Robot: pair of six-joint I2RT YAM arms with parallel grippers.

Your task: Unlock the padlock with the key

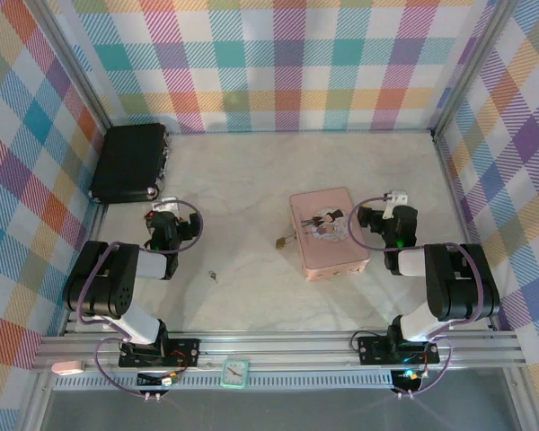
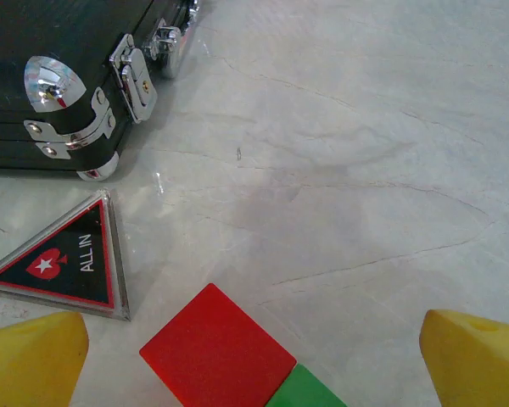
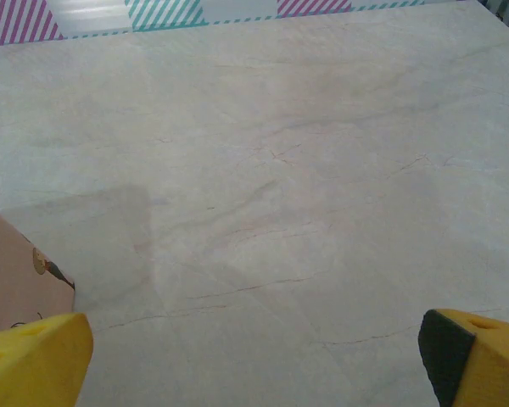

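view from above: the padlock [image 1: 281, 241] is lying flat on the table [image 1: 242, 180], just beside the left edge of the pink tin [image 1: 328, 232]; whether the two are touching is too fine to tell. the key [image 1: 213, 276] is lying well apart from it, nearer the arms, on the open stretch between the left arm and the tin. nothing is holding either one.

left wrist view: the left claw [image 2: 254, 365] is hovering with its yellow fingertips [image 2: 30, 360] spread wide and gripping nothing. a red block [image 2: 216, 352] and a green block [image 2: 310, 394] are lying side by side on the table beneath it. a triangular "all in" plaque [image 2: 68, 259] and the corner of a black case [image 2: 59, 76] are sitting just ahead.

right wrist view: the right claw [image 3: 254, 365] is also standing wide apart and gripping nothing, looking across the table with the tin's corner at its left.

step in hand, as judged: the opening one, with the reach for the key not yet made. the next move is calling for the left claw, the closer of the two, to be travelling over to the key and pinching it. this is a delicate grasp, since the key is thin and lying flat. the right claw is on the far side of the tin from the padlock.
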